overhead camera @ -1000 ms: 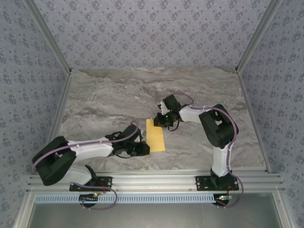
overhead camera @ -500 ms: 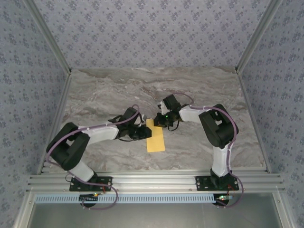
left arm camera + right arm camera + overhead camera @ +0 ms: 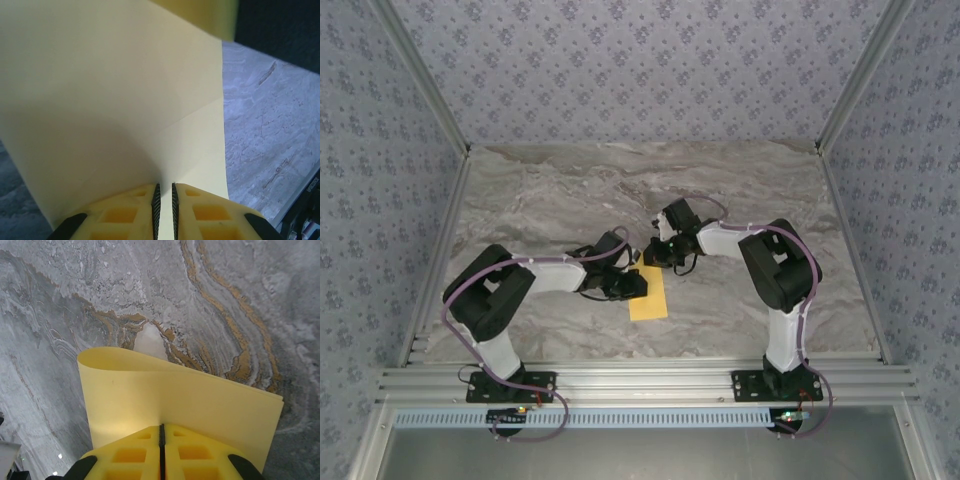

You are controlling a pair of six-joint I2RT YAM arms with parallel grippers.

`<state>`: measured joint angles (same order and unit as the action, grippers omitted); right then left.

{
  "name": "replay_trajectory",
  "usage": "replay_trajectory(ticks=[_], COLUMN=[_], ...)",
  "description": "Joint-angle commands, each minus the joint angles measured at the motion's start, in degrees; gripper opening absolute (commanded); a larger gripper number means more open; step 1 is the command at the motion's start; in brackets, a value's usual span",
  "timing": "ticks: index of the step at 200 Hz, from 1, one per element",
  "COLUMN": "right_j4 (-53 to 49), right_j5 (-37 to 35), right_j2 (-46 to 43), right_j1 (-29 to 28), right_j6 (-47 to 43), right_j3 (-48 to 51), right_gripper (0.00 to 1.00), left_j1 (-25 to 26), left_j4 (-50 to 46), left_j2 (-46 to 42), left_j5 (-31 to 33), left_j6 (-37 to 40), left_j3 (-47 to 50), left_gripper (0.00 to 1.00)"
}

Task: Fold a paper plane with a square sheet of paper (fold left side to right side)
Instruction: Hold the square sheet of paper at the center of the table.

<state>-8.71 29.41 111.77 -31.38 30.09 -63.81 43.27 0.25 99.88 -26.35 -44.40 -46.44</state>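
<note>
From above, we see the sheet of paper [image 3: 650,300] lying mid-table as a narrow yellow-orange strip. The left gripper [image 3: 632,284] sits at its left long edge and the right gripper [image 3: 656,254] at its far end. Bare marble table [image 3: 540,200] surrounds it, with the near edge well apart.

At the left wrist, the left gripper [image 3: 164,192] presses on the sheet [image 3: 110,100], its pads nearly touching. The paper is smooth, with a faint diagonal crease.

At the right wrist, the right gripper [image 3: 161,432] presses down on the doubled sheet [image 3: 150,395]. Its fold curls in a soft loop at the left.
</note>
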Motion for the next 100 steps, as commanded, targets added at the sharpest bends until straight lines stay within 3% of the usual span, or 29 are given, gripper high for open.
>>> replay_trajectory(ticks=[1, 27, 53, 88, 100], right_j4=[-2.0, -1.7, -3.9, -6.8, -7.0], right_j5=[-2.2, -4.9, -7.4, -6.4, -5.6], right_j2=[-0.1, -6.8, -14.4, -23.5, -25.8], right_j1=[1.2, 1.9, 2.4, 1.1, -0.3], right_j6=[-2.0, -3.7, -5.4, -4.4, -3.0], right_j3=[-1.6, -1.8, 0.5, 9.6, 13.4], right_gripper=[0.11, 0.16, 0.30, 0.27, 0.22], left_j1=[1.4, 1.6, 1.6, 1.5, 1.6], left_j4=[-1.1, -0.4, -0.9, -0.9, -0.9], left_j2=[1.9, 1.8, 1.4, 1.1, 1.0], left_j5=[2.8, 3.6, 4.1, 4.3, 4.3], left_j6=[-0.9, -1.9, -2.1, -2.4, -2.5], left_j3=[0.5, 1.6, 1.5, 1.6, 1.6], left_gripper=[0.17, 0.16, 0.15, 0.15, 0.15])
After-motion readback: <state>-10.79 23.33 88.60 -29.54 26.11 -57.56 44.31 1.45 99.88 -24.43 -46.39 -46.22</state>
